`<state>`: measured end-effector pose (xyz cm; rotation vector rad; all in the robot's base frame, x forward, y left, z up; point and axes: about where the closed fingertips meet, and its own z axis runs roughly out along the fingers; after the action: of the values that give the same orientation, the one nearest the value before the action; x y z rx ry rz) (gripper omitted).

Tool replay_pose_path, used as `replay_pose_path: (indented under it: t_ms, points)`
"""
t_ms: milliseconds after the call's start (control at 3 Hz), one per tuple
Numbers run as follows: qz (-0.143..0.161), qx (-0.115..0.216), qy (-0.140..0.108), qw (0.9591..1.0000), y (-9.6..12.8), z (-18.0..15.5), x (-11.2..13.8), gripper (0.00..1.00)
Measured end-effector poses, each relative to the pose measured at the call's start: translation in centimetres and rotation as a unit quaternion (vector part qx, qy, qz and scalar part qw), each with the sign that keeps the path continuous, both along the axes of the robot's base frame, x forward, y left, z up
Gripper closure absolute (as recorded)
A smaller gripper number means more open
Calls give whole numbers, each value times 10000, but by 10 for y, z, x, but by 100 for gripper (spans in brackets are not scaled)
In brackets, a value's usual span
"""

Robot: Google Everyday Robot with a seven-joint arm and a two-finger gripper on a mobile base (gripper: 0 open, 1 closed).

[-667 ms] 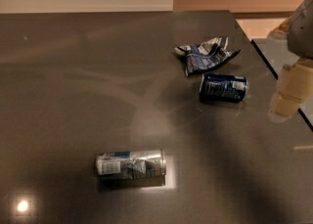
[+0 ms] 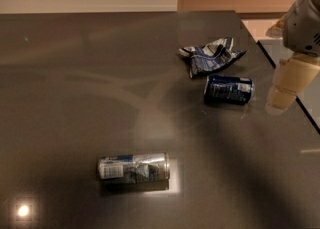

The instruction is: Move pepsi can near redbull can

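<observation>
The pepsi can [image 2: 229, 90], short and dark blue with white label patches, lies on its side on the right part of the counter [image 2: 75, 98]. The redbull can [image 2: 133, 167], slim, silver and dented, lies on its side well apart, nearer and to the left. The gripper [image 2: 281, 98] hangs just right of the pepsi can, not touching it.

view: single | high, angled down on table [image 2: 75, 83] | tool [image 2: 283, 93] right edge
</observation>
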<state>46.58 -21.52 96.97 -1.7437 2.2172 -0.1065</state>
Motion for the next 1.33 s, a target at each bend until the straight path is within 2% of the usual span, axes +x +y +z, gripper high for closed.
replay_pose_path:
  t_ms: [667,1333]
  points:
    - [161,-56,186,9997,3,-44,39,0]
    - [158,51,645,9978,6,-86,64,0]
